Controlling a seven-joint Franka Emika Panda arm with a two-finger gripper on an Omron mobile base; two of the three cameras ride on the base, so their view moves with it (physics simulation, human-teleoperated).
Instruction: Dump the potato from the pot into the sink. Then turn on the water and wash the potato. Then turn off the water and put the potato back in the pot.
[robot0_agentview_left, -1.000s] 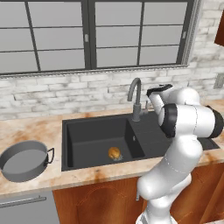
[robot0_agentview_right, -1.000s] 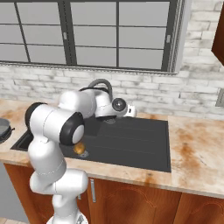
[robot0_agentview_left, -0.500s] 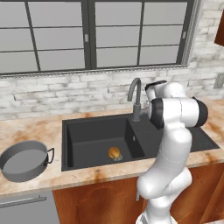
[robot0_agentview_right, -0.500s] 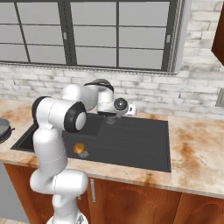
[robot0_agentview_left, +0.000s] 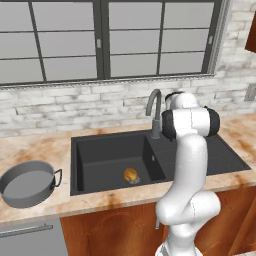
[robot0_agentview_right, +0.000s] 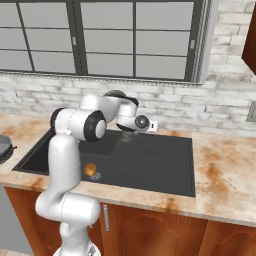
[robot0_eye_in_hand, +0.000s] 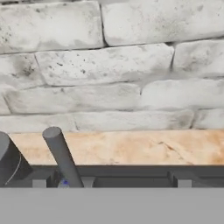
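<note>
The potato (robot0_agentview_left: 130, 174) already lies on the floor of the sink (robot0_agentview_left: 100, 150), low and well off to one side of my jaws, close to the drain, so I judge the dumping done. The pot (robot0_agentview_left: 26, 182) stands empty on the counter (robot0_agentview_left: 45, 150) beyond the sink's far rim, further off the same way. No water runs that I can see, so washing, shutting off and returning the potato are all left, as I read it.

My gripper (robot0_agentview_right: 150, 125) hangs with jaws spread wide and nothing between them, up beside the faucet (robot0_agentview_left: 154, 111). Its lever (robot0_eye_in_hand: 61, 155) rises slanted just ahead of me, a little to one side. Straight ahead the brick wall (robot0_eye_in_hand: 113, 65) closes in, with a strip of counter beneath; room forward is tight, while back over the basin it is free.
</note>
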